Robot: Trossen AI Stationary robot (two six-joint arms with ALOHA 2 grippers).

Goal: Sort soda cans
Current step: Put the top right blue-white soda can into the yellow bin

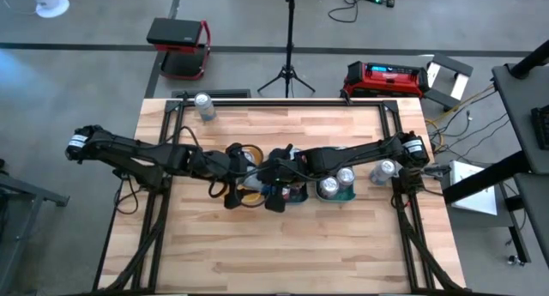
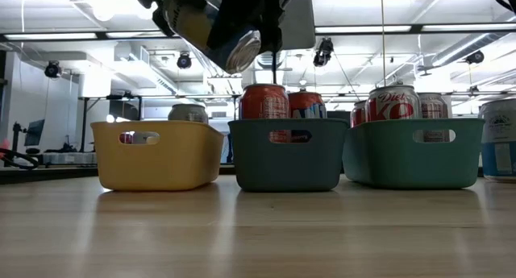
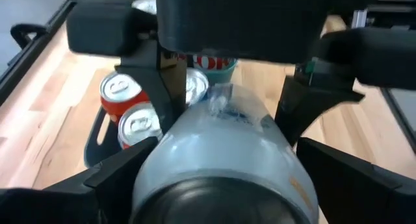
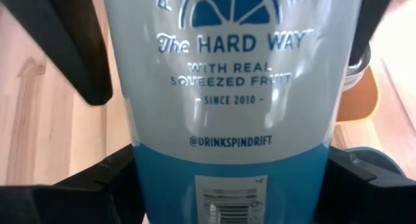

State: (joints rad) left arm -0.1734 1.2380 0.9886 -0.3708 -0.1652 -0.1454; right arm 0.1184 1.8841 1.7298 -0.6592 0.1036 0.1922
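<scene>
Pale can (image 4: 234, 87) between both hands' fingers (image 4: 71, 49)

A pale wooden worktop (image 1: 283, 244) fills the middle of the high view, framed by dark metal rails. In the low view three tubs stand in a row across it: a yellow tub (image 2: 157, 155) at left, a dark teal tub (image 2: 286, 155) at centre, a lighter teal tub (image 2: 413, 151) at right. Beyond the worktop, on the grey floor at the top of the high view, sit a black-and-red case (image 1: 177, 40), a black tripod (image 1: 289, 47) and a red device (image 1: 384, 78).
</scene>
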